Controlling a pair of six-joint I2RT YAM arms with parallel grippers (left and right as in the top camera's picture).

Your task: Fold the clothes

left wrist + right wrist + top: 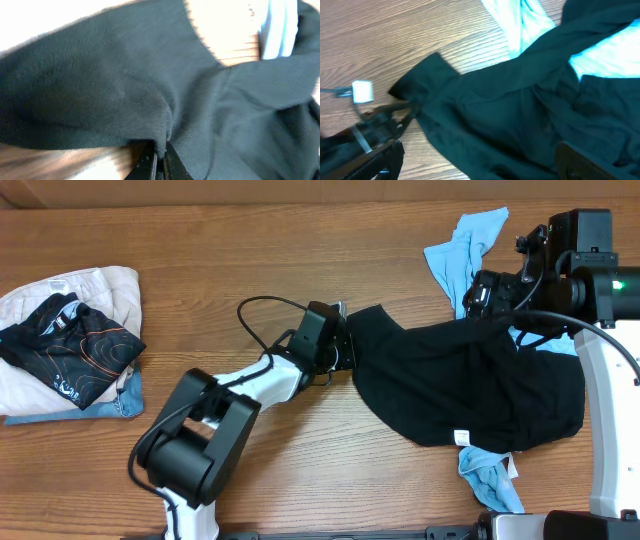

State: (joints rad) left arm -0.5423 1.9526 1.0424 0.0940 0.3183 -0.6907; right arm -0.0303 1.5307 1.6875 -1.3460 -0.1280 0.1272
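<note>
The clothes, a large plain black garment, lie crumpled on the wooden table right of centre. My left gripper is at the garment's left edge, shut on a pinched fold of the black fabric. My right gripper hovers over the garment's upper right part. In the right wrist view its fingers stand far apart at the bottom corners, with the black cloth spread below and nothing gripped. That view also shows the left gripper at the garment's corner.
A light blue shirt lies partly under the black garment and sticks out again at the front. At the far left is a pile of cream cloth with black printed fabric on top. The left arm's cable loops behind it.
</note>
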